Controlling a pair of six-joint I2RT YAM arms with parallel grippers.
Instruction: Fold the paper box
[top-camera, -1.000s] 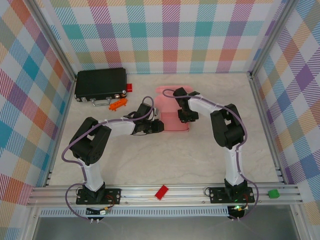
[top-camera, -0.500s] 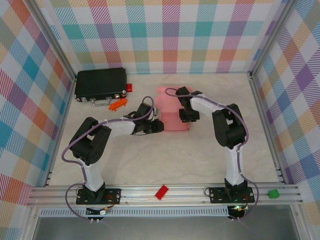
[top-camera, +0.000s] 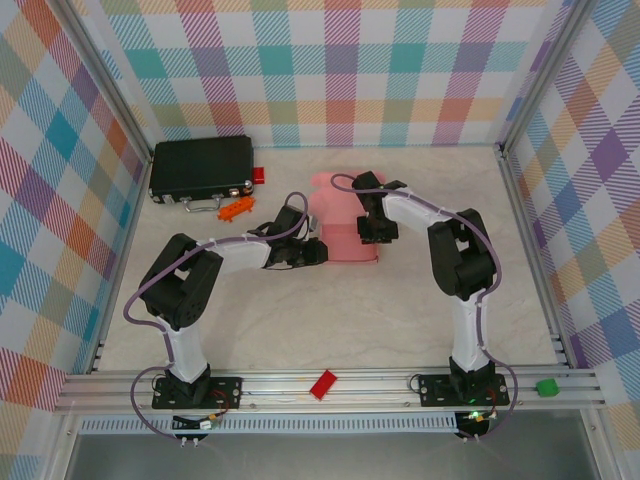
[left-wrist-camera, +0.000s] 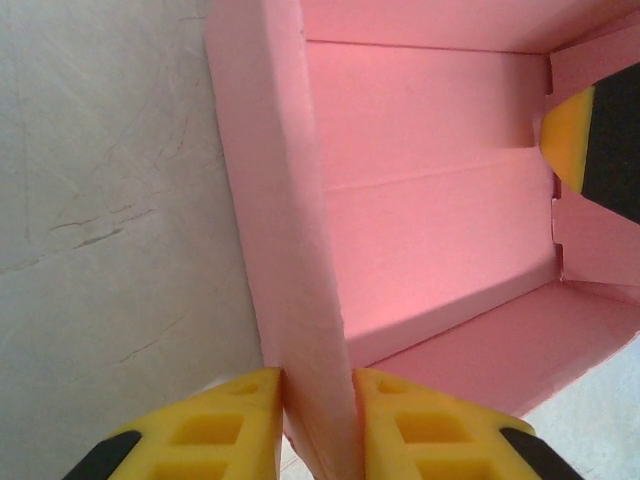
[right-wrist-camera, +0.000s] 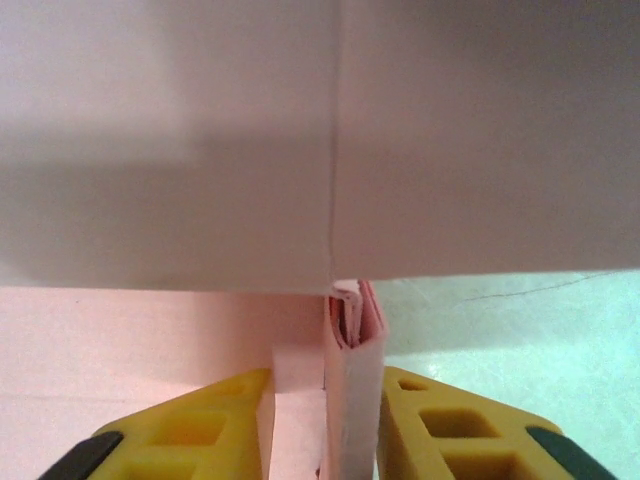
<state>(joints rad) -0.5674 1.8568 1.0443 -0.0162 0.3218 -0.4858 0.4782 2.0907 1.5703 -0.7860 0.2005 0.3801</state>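
The pale-pink paper box (top-camera: 338, 215) stands half formed in the middle of the table, open side up, with its walls raised. My left gripper (top-camera: 318, 252) is at its near-left corner. In the left wrist view that gripper (left-wrist-camera: 318, 378) is shut on the box's left wall (left-wrist-camera: 290, 260), with both yellow fingers pressed against the card. My right gripper (top-camera: 372, 234) sits at the right wall. In the right wrist view its jaws (right-wrist-camera: 325, 375) straddle the doubled-over wall (right-wrist-camera: 352, 400). The right finger touches the wall and the left finger stands a little apart, so this gripper is open.
A black case (top-camera: 200, 168) lies at the back left with a small red block (top-camera: 258, 174) and an orange piece (top-camera: 236, 209) beside it. On the front rail are a red block (top-camera: 323, 384) and a green block (top-camera: 546, 387). Checked walls close in the sides.
The right gripper's jaws have widened around the box's right wall and its wrist has shifted slightly right. The left gripper keeps its hold and has not moved.
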